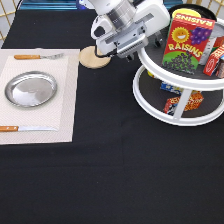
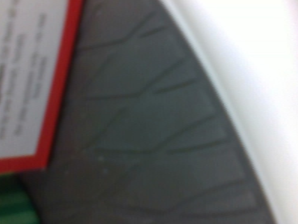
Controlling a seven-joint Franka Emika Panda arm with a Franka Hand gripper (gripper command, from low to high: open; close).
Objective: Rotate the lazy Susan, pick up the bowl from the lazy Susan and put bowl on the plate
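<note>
The two-tier white lazy Susan (image 1: 172, 76) stands at the exterior view's right, with boxes on both dark shelves. A dark curved rim that looks like the black bowl (image 1: 172, 10) shows on the top tier behind the raisins box and is mostly hidden. The silver metal plate (image 1: 31, 89) lies empty on a placemat at the left. My gripper (image 1: 146, 49) hangs at the top tier's left edge, open and empty, not touching the bowl. The wrist view shows the grey ribbed shelf (image 2: 153, 125), its white rim (image 2: 273, 75) and a red-edged box (image 2: 18, 85).
A red raisins box (image 1: 187, 42) and other boxes (image 1: 215, 57) stand on the top tier, with more boxes (image 1: 182, 102) on the lower one. A wooden coaster (image 1: 92, 59) lies under the arm. A fork (image 1: 37, 56) and a knife (image 1: 25, 128) flank the plate on the placemat (image 1: 65, 105).
</note>
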